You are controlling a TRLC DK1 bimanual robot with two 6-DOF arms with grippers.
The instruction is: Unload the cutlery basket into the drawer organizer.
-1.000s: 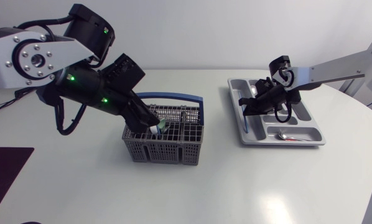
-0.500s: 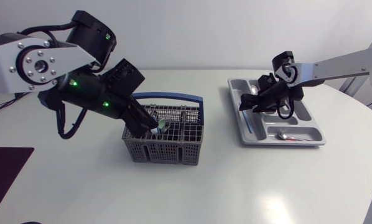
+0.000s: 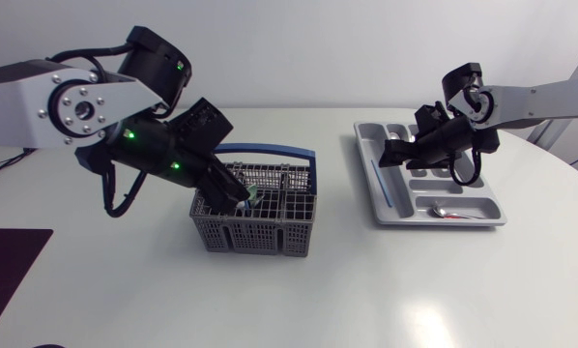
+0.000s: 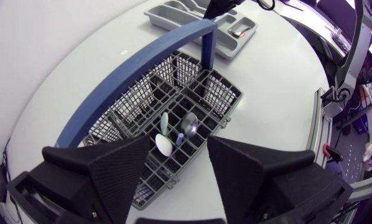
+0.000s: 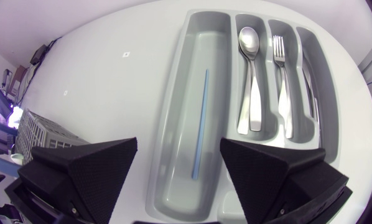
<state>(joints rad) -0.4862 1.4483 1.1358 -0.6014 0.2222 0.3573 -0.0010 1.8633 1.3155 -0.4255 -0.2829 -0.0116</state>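
– Basket [image 3: 255,237] position, and pincer states?
– Centre-left of the frame, on the desk [image 3: 366,290]. Left pincer [image 4: 178,146] is spread wide above it, grasping nothing; two spoons [image 4: 163,143] stand close together just ahead of its fingers. Right pincer [image 5: 178,149] is likewise released, over the organizer [image 3: 434,221] at right.
– Hazards?
– Closing could take both spoons at once, or let one slip. A finger snagging the mesh or handle [image 3: 270,148] could drag or tip the basket.
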